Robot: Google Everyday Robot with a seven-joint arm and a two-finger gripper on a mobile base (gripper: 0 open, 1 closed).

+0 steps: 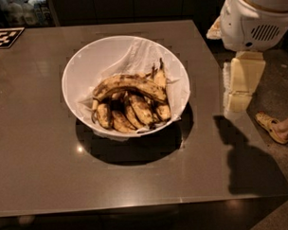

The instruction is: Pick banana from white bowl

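The white bowl point(72, 72) stands in the middle of the grey-brown table, lined with crumpled white paper point(135, 55). The banana point(128, 84), long, arched and yellow with dark blotches, lies across the top of several shorter spotted bananas point(132, 112) in the bowl's front half. My gripper point(239, 92), cream-coloured, hangs below the white arm housing point(254, 18) over the table's right edge. It is to the right of the bowl and well apart from it, and holds nothing.
A black-and-white marker tag point(6, 36) lies at the table's far left corner. A person's sandalled foot point(274, 126) is on the floor to the right. The table's front edge point(137, 204) and right edge are near.
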